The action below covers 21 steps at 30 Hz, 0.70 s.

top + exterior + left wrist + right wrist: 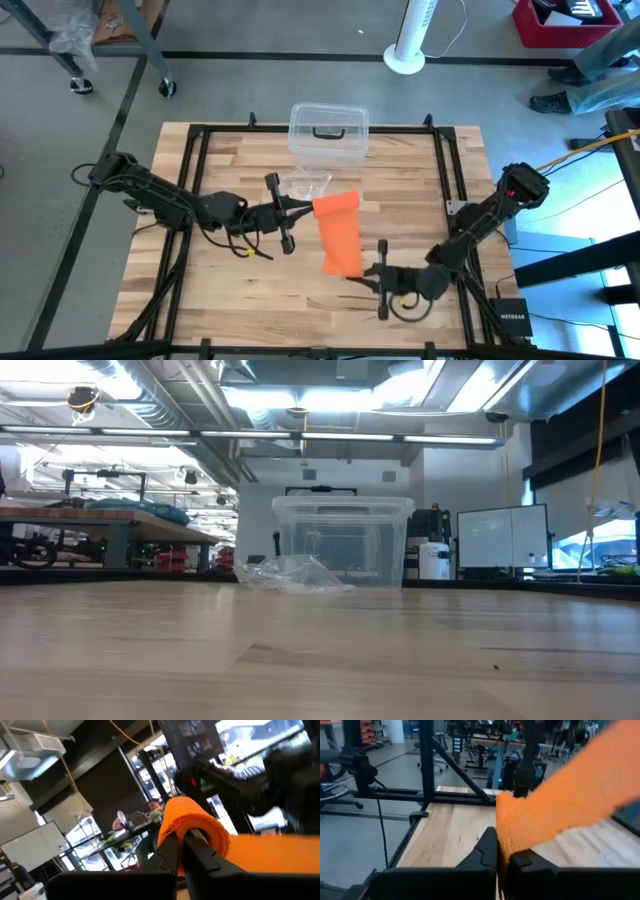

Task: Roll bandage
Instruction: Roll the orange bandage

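Observation:
The orange bandage [340,235] hangs as a flat band between my two grippers over the middle of the table, lifted clear; it does not show in the low view. My left gripper [308,208] is shut on its far end, where the band curls into a loop [190,822]. My right gripper [362,272] is shut on its near end [515,832]. My left gripper pinches the bandage's far end between its two fingers [200,852], coming level from the table's left. The band curls over the fingertips as a loop [186,816], then runs off toward the right arm, clear of the table. My right gripper pinches the bandage's near end [506,845] between its two fingertips, coming level from the table's right. How many layers it has, I cannot tell. From there the band rises slanting away toward the left gripper, off the wood.
A clear plastic box [328,130] with a dark handle stands at the table's far edge, also in the low view [342,540]. A crumpled transparent plastic piece [305,185] lies in front of it [290,573]. A black frame [440,170] borders the wooden top.

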Available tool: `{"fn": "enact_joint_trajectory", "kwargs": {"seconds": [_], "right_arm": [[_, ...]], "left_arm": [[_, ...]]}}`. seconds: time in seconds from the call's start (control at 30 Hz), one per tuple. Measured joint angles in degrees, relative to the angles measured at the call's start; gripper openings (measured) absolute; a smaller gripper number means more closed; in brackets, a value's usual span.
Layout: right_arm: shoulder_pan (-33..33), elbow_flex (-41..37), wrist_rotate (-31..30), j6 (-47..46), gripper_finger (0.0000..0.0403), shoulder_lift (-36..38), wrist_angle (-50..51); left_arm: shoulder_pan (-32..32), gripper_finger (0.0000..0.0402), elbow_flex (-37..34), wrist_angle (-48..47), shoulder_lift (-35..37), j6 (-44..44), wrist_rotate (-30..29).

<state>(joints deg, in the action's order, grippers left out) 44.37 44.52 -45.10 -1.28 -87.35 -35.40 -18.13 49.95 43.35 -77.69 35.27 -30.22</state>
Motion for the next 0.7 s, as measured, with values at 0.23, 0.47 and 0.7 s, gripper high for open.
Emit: {"fn": "enact_joint_trajectory", "kwargs": {"seconds": [0.23,0.47,0.7], "right_arm": [[4.2,9.8,-4.7,12.2,0.0002,0.0,5.9],[3.8,20.0,-3.3,24.0,0.0002,0.0,14.8],[2.3,27.5,-0.5,30.6,0.0002,0.0,20.7]], "left_arm": [[-0.5,0.0004,0.0,-2.2,0.0,2.6,0.0],[-0.7,0.0003,0.0,-2.8,0.0,2.1,0.2],[-0.7,0.0002,0.0,-3.1,-1.2,1.1,0.2]]}}
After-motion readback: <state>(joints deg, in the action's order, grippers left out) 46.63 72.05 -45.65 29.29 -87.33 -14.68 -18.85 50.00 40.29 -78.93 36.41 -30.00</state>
